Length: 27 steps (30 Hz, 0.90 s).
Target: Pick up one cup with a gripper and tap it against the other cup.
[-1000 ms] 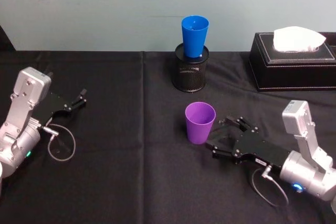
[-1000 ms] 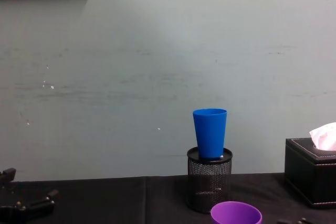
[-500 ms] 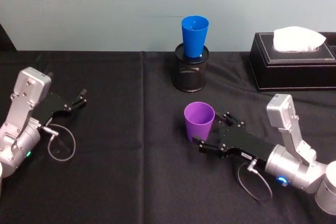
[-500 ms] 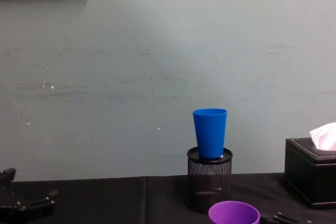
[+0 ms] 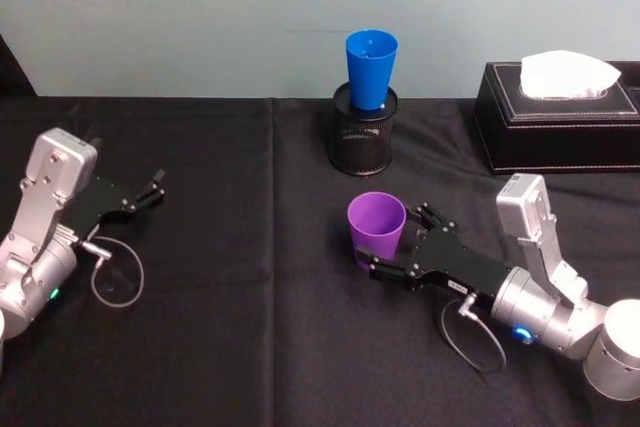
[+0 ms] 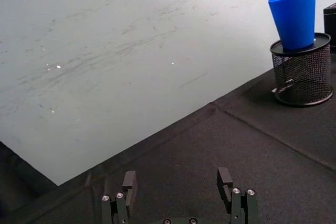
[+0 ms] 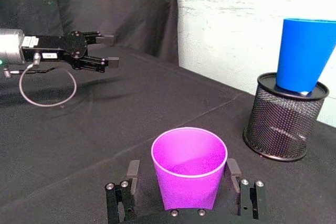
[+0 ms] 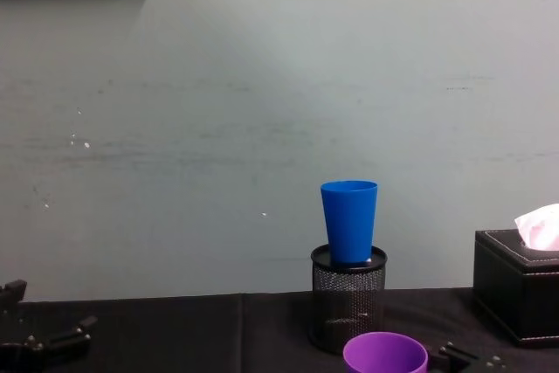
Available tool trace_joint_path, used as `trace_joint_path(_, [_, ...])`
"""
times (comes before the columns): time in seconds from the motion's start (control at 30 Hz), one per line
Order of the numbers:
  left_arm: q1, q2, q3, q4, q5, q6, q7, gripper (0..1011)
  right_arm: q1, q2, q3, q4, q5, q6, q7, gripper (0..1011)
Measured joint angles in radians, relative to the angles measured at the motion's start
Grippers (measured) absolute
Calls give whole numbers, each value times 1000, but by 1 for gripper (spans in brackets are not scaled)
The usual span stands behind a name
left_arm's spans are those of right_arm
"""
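Jaws of the right gripper (image 5: 392, 237) stand wide either side of the smooth purple plastic tumbler (image 5: 377, 227), near table (image 5: 250, 327) centre. At its 12 o'clock, the bright blue plastic tumbler (image 5: 371, 67) sits on a black mesh cylinder (image 5: 362, 142). Likely light, slick, thin-walled: clamp mid-wall, gently. Parked at 9 o'clock: left gripper (image 5: 150, 190), jaws apart.

The chest view's bottom edge cuts off most of the purple cup (image 8: 385, 353) and of the right gripper (image 5: 393, 237).
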<state>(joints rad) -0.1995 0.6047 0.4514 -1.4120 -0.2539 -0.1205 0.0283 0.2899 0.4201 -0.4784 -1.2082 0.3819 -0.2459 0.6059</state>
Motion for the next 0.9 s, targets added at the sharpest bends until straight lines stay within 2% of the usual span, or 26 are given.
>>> trace_joint_path(0.9, [0, 0, 0, 0, 0, 0, 0, 1005, 25, -62, 32, 67, -40, -25, 9, 1003])
